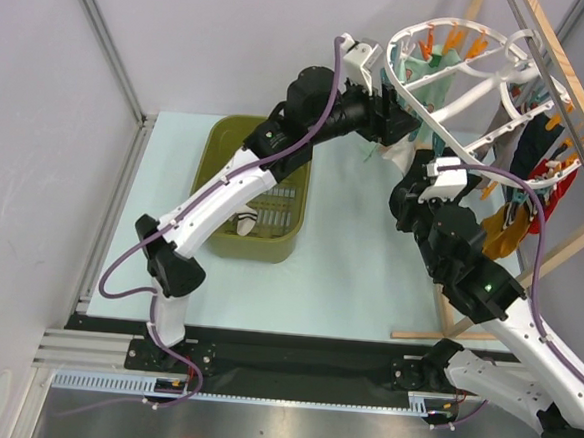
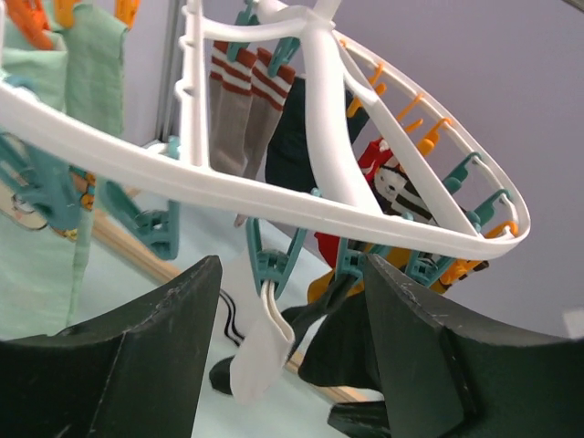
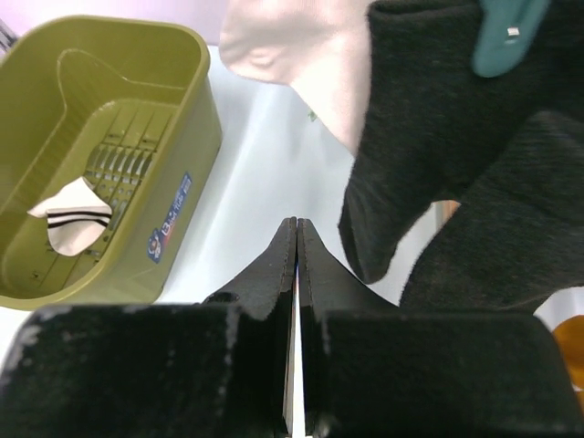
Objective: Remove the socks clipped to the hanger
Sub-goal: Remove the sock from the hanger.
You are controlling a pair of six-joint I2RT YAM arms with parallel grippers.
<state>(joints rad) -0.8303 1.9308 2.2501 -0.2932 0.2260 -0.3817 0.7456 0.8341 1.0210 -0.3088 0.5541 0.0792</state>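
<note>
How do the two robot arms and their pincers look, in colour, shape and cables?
Both the left arm and the right arm have white curved shells with black joints. A thin purple cable runs along each. A small green light glows on the right arm. The left pincer and the right pincer are dark, matt and wedge-shaped.

The left arm [image 1: 223,199] rises from its base at the near edge of the table [image 1: 348,283], elbow bent low near the left edge. It reaches diagonally toward the far right corner with the wrist held high. The left gripper [image 2: 292,274] points level, its two dark fingers [image 2: 155,347] wide apart. The right arm [image 1: 478,282] folds up from its base and leans toward the table's middle. The right gripper [image 3: 297,233] points nearly level, fingers pressed flat together. From above its tip is mostly hidden, seemingly just beneath the left wrist.
</note>
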